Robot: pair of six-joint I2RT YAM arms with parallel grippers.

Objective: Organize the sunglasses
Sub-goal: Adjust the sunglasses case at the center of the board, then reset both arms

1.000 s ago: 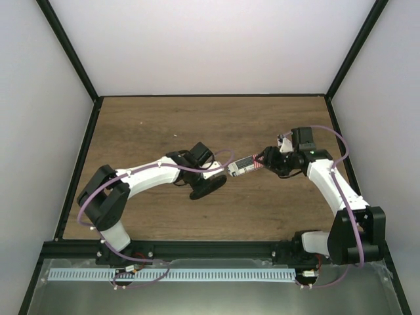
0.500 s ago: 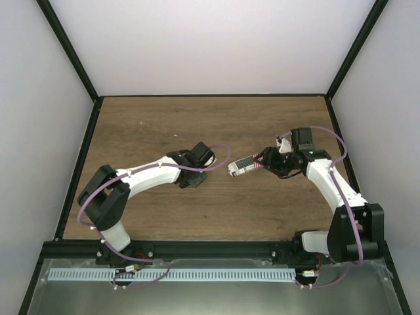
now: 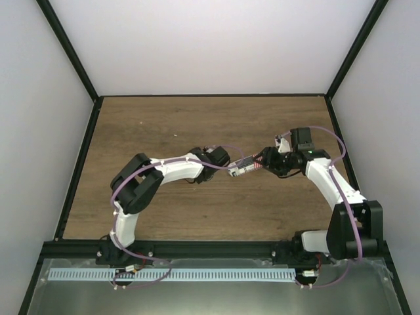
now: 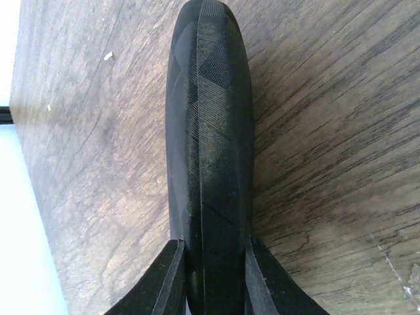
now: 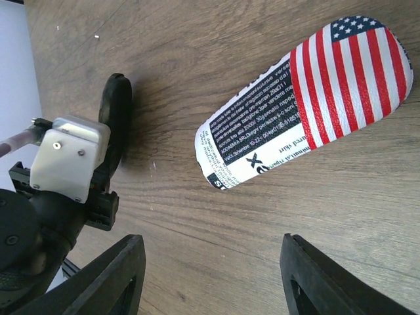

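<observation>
No sunglasses show in any view. My left gripper (image 4: pixel 213 256) is shut on a black oval case (image 4: pixel 210 118), held on edge just above the wood table. In the top view that gripper (image 3: pixel 213 159) sits just left of a red-and-white striped case with a printed label (image 3: pixel 241 165). My right gripper (image 3: pixel 260 161) is open and empty just right of the striped case. In the right wrist view the striped case (image 5: pixel 308 92) lies on the table ahead of the spread jaws, and the black case (image 5: pixel 117 108) stands at the left.
The brown wood table (image 3: pixel 164 125) is walled by white panels with black frame edges at back and sides. The two grippers stand close together mid-table, with the striped case between them. The left arm's elbow (image 3: pixel 134 187) is folded at the left.
The black case lay flat on the table beside the left gripper; now it is held on edge in it. The left arm has folded and moved right toward the striped case. The right arm barely moved.
</observation>
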